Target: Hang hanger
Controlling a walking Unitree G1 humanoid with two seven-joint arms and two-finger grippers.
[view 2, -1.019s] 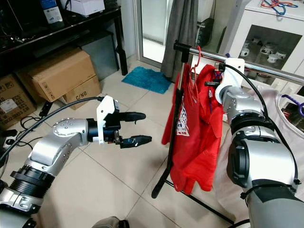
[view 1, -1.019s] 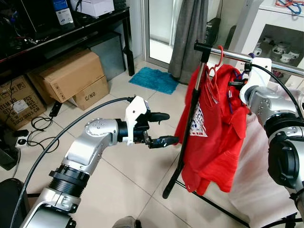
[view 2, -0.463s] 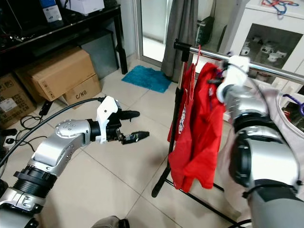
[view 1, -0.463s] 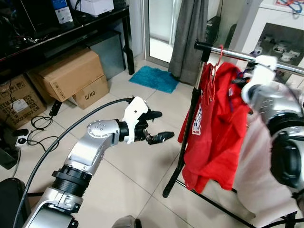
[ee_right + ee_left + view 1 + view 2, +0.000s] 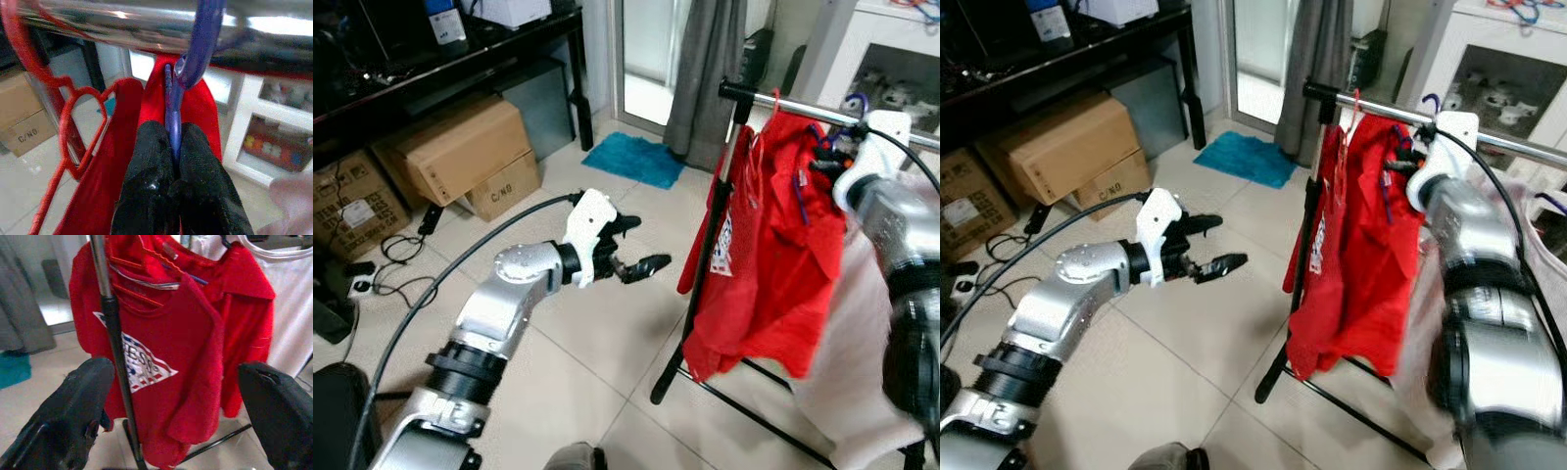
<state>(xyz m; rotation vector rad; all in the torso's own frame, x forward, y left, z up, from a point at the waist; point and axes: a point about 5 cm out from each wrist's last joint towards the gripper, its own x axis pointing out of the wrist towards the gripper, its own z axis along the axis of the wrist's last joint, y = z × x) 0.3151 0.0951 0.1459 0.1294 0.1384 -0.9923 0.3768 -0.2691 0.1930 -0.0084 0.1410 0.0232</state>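
Rail [image 5: 803,104] of a chrome clothes rack is seen at the right of the scene, carried on a black upright post [image 5: 703,255] that runs down to the tiled floor [image 5: 597,333]. A purple hanger [image 5: 188,58] is held at this rail, its hook's open tip free above the bar, and a red garment [image 5: 793,245] is draped below it. The right gripper [image 5: 177,147] is raised at the rail, and its two black fingers are pressed together on the purple hanger's neck just below the hook. Just left of it, nearer the post, a red hanger [image 5: 73,132] with a printed red shirt [image 5: 161,367] is hung from the same rail. The left gripper [image 5: 636,245] is held out over the floor, left of the rack and apart from the clothes, with its fingers spread wide and nothing between them (the shirt is framed in the gap in the wrist view). Cardboard boxes [image 5: 460,152] are stacked at the far left under a dark table [image 5: 460,54], and a blue mat [image 5: 634,160] lies by a grey curtain [image 5: 710,69].
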